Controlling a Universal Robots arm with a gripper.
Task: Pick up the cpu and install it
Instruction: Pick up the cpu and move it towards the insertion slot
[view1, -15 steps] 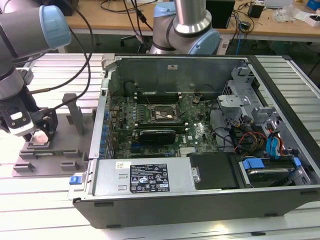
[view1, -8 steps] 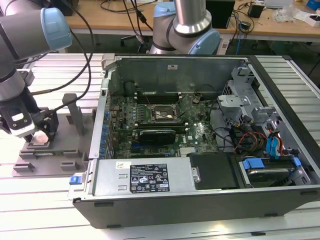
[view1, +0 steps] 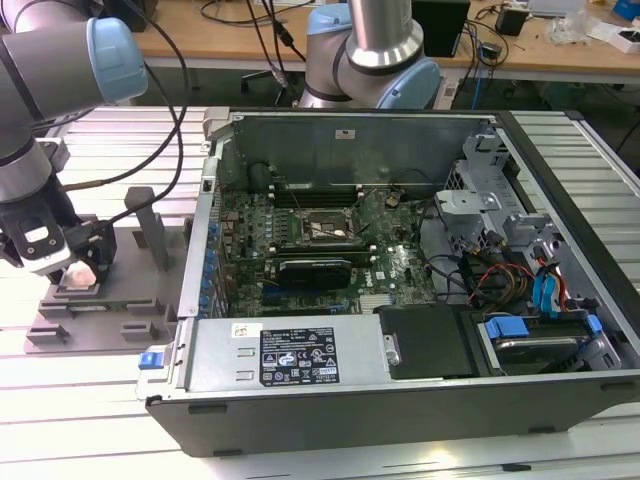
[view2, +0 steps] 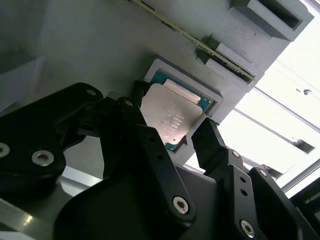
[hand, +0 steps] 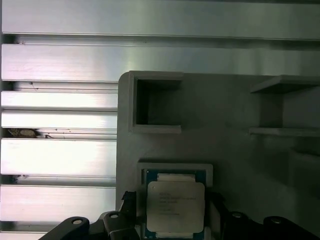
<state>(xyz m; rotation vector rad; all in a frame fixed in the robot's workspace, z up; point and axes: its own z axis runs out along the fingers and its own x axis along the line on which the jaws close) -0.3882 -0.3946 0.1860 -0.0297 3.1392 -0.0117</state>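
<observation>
Gripper (view2: 172, 114) open, fingers (view2: 207, 137) spread to either side of the cpu (view2: 170, 117) and close to its edges, no clamp visible. The cpu (hand: 175, 206) lies flat, metal top up, seated in its square recess in the grey holder tray (hand: 225, 115), which rests on the slatted aluminium table (hand: 60, 160). In the exterior view the gripper (view1: 80, 268) is down over the tray (view1: 100, 310) at that view's left, well apart from the open computer case (view1: 400, 400) and the motherboard socket (view1: 320, 228) inside it.
</observation>
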